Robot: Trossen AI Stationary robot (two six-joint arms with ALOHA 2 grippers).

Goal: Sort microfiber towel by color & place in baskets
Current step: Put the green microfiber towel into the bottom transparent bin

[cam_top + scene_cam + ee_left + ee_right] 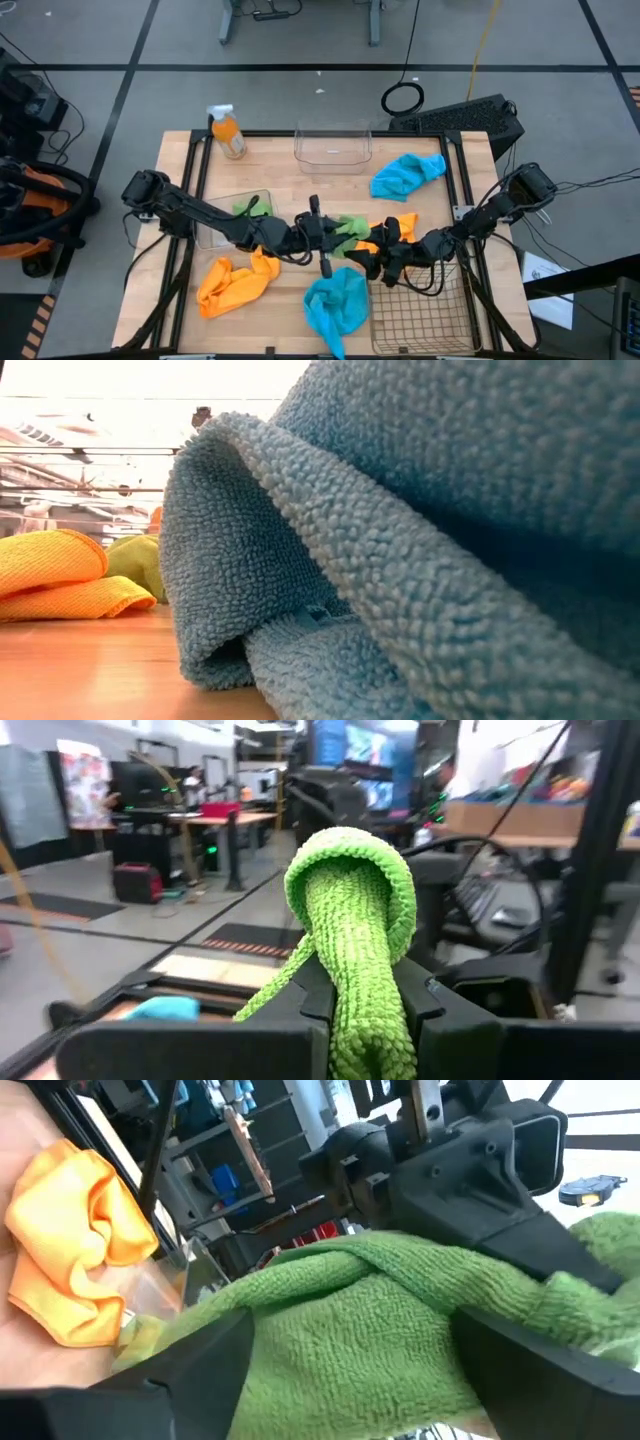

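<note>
Wooden worktop (280, 170) is carrying cloths and tubs across the frame. At lower left an orange towel (232, 284) is lying loose. At centre the left claw (322, 232) is pinching a green towel (351, 227) between closed fingers. Just right, the right claw (375, 255) is standing wide open around that cloth, above the wire basket (420, 318) at lower right.
</note>
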